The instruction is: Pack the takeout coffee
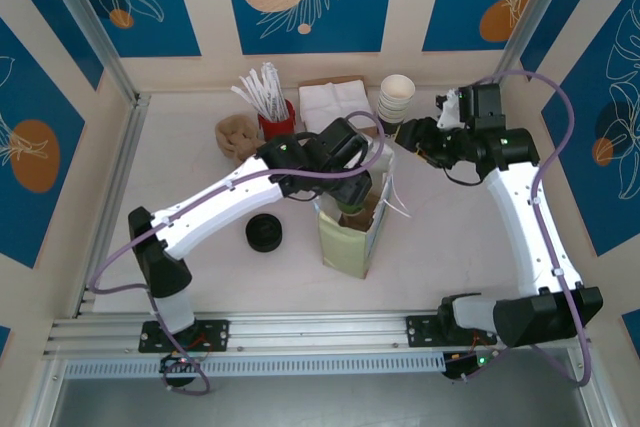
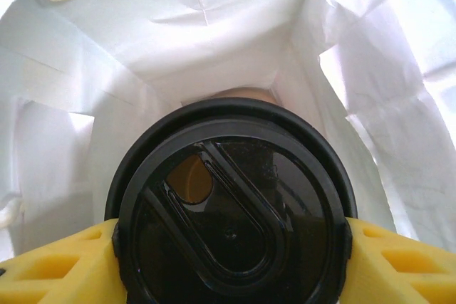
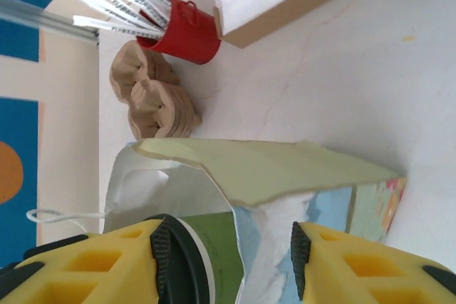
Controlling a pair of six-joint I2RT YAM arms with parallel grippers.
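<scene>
When the scene is read from the arm bases outward, the first item is the low stack of lids [image 1: 264, 233]. It stands on the table [image 1: 470, 247] to the left of the bag [image 1: 345, 247] and clear of it. The bag stands upright at mid-table with its mouth open.

The left gripper [image 2: 231, 254] is at that mouth, its yellow fingers [image 2: 64, 272] clamped on opposite sides of the coffee [image 2: 235, 197]. The coffee is upright, lid on, in the upper part of the bag with white bag walls around it. Whether its base rests on the bag floor cannot be told.

Step in hand, by judgement: insertion of the coffee. The next move calls for a straight descent until the base seats, then release and a vertical withdrawal clear of the bag walls.

Beyond the bag, the right gripper [image 3: 226, 261] faces it with fingers half open, holding nothing. At the back stand pulp cup carriers, a red pot [image 1: 277, 121] of stirrers, napkins [image 1: 335, 99] and stacked cups [image 1: 396, 97].
</scene>
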